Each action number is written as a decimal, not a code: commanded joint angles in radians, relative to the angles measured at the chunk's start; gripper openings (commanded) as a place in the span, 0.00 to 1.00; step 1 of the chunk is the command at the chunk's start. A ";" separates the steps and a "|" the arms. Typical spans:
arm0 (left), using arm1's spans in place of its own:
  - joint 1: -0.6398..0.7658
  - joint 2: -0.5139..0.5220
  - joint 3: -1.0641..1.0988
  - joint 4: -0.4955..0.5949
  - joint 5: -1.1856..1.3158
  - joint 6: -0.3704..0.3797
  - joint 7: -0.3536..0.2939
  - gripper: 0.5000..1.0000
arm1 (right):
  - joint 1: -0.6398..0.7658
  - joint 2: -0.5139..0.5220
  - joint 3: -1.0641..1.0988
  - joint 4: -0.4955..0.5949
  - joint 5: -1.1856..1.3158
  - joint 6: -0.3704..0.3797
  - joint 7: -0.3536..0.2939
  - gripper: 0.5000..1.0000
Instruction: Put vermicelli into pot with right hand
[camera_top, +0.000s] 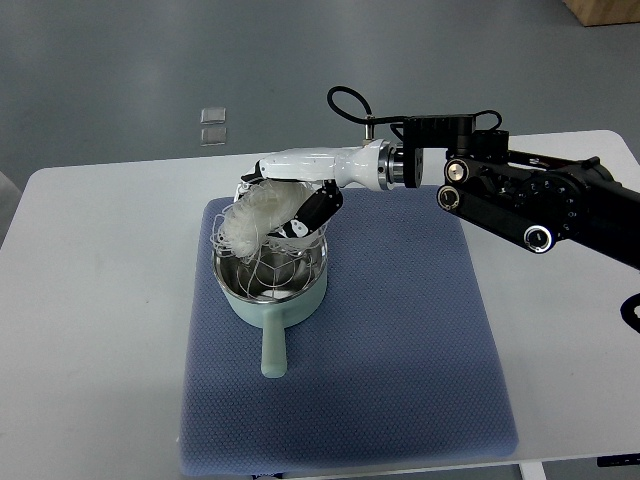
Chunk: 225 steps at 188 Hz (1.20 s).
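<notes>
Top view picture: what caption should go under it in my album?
Right robot hand holds a vermicelli bundle over the pale green pot on a blue mat.

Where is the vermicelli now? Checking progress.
In the top view, the vermicelli is held in the right hand just above the pot, left of centre.

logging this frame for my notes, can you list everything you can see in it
pot: 1, pale green with a shiny metal inside, on the mat's far left part, handle pointing toward the camera
vermicelli: 1 bundle, white, held over the pot's far rim, loose strands trailing into the pot
mat: 1, blue-grey, middle of the table
table: 1, white, fills most of the view
floor markers: 2, pale squares, on the grey floor beyond the table
right robot hand: 1, white and black, closed on the vermicelli above the pot
</notes>
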<state>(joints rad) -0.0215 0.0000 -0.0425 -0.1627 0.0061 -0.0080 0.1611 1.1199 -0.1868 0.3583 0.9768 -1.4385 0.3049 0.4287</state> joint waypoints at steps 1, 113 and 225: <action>0.000 0.000 0.000 0.000 0.000 0.000 0.000 1.00 | -0.005 0.030 -0.004 -0.030 0.000 -0.007 -0.007 0.28; 0.000 0.000 0.000 0.000 0.000 0.000 0.000 1.00 | -0.057 0.069 -0.013 -0.086 -0.008 -0.072 -0.007 0.71; 0.000 0.000 0.000 0.000 0.000 0.000 0.000 1.00 | -0.077 0.030 0.172 -0.090 0.144 -0.055 -0.007 0.85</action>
<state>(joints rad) -0.0217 0.0000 -0.0430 -0.1626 0.0061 -0.0079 0.1611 1.0671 -0.1569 0.4541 0.8941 -1.3719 0.2504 0.4232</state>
